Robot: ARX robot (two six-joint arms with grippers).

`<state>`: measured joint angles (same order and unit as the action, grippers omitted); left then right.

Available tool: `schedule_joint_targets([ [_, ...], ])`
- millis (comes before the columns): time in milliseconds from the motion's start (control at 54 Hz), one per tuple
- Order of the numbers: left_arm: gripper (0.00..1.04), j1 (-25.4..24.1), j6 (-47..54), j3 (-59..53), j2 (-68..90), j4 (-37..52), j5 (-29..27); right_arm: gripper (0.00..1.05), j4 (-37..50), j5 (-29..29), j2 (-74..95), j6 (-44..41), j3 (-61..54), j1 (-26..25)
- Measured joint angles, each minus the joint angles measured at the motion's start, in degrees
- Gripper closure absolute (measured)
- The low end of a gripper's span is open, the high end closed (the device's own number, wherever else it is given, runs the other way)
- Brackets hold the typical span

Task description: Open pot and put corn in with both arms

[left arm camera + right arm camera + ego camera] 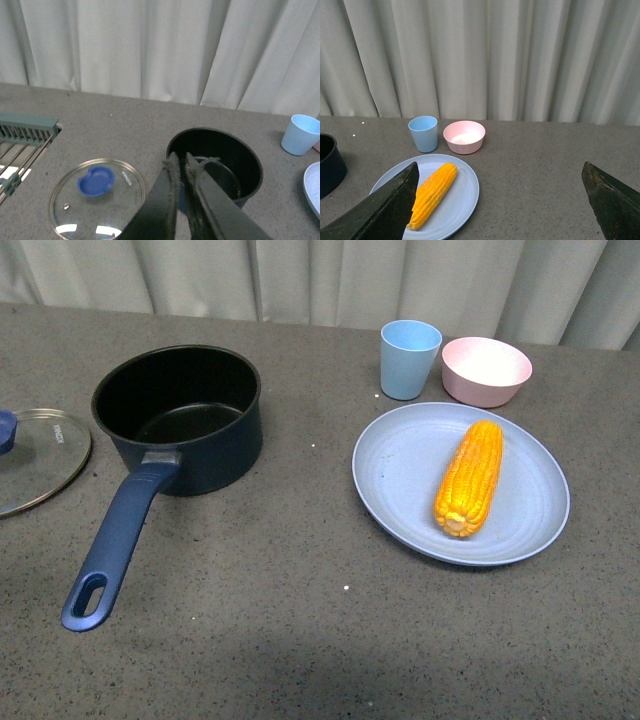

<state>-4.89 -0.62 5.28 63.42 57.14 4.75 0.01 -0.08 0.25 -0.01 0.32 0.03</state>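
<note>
Grippers: left gripper (181, 156) is pinched together, empty, pointing at the open pot (215, 455), with the lid (45, 455) lying beside it. Right gripper (499, 167) is spread wide, facing the corn (470, 478) on its plate (400, 475), with the cup (410, 358) and bowl (487, 370) just behind.

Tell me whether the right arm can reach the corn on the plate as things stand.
Probably yes: the right gripper is open, the corn lies uncovered on the plate, and the cup and bowl stand beyond it, not in the way.

Pot (176, 400) mouth uncovered; cup (410, 358) and bowl (486, 370) close behind corn (470, 478)
</note>
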Motion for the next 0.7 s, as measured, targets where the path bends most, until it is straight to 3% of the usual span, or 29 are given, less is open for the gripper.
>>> schedule_joint_targets([
  [37,1.01,0.28,0.02,-0.79,-1.60,-1.11,-0.33,0.09,0.00,0.00,0.00,0.00,0.00,0.00],
  [130,1.01,3.08,0.17,-1.73,-5.42,-3.78,-4.48,0.09,0.00,0.00,0.00,0.00,0.00,0.00],
  [704,1.01,4.79,0.20,-4.13,-30.88,-25.00,-4.74,0.09,0.00,0.02,0.00,0.00,0.00,0.00],
])
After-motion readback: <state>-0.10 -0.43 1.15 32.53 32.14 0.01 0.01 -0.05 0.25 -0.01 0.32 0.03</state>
